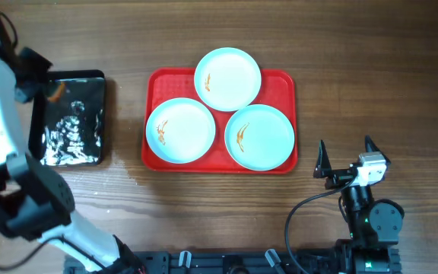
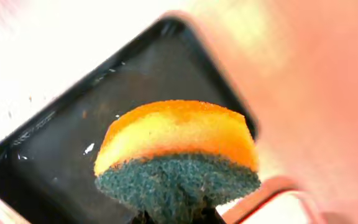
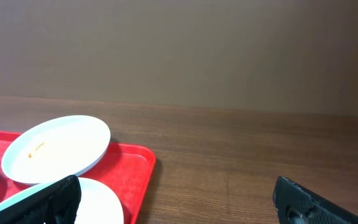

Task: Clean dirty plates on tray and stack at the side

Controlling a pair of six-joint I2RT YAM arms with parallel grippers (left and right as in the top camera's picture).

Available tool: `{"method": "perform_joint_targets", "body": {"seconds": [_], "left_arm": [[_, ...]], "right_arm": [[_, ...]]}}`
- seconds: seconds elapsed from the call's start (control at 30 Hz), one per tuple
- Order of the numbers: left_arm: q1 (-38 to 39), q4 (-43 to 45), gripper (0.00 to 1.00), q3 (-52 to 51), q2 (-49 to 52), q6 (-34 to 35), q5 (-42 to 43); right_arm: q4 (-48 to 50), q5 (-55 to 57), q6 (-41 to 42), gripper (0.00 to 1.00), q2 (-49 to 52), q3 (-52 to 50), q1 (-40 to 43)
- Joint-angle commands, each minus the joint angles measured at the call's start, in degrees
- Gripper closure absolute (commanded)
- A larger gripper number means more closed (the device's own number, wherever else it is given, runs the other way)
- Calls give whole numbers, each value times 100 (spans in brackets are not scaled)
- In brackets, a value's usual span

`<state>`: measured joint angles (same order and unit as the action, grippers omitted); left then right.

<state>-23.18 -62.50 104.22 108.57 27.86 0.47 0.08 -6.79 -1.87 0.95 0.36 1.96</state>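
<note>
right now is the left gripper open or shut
Shut on the sponge: the left gripper pinches its green side above the black tray.

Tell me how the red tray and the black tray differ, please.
The red tray is larger and matt; the black tray is smaller and glossy. The red tray carries three smeared plates; the black tray carries no plates, only wet-looking white glints. The red tray lies mid-table; the black tray lies toward the overhead view's left edge. Both are rectangular with rounded corners and low rims, flat on the wooden table.
</note>
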Motion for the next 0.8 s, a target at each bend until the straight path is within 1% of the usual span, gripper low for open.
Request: {"method": "perform_joint_targets", "body": {"seconds": [0.0,0.17,0.27,0.4,0.47,0.6,0.67,0.77], "left_arm": [[17,369,96,133,-511,-780,9],[20,520,96,68,-529,-1731,9],[20,658,96,-249,-413,-2024,9],[20,1228,96,-1231,-214,-2020,2],[15,1377,96,-1493,-195,-2017,7],[20,1392,96,-1381,-363,-2017,11],[26,1412,96,-1141,-667,-2017,17],[33,1700,96,-863,-1169,-2017,61]], "right_arm": [[28,81,-98,0,-37,-7,37],[26,81,-101,0,-37,-7,37],[26,79,-98,0,-37,-7,37],[26,81,-98,0,-37,-7,37],[26,81,-98,0,-37,-7,37],[26,81,-96,0,-37,-7,37],[26,81,-96,0,-37,-7,37],[26,79,-98,0,-37,-7,37]]}}
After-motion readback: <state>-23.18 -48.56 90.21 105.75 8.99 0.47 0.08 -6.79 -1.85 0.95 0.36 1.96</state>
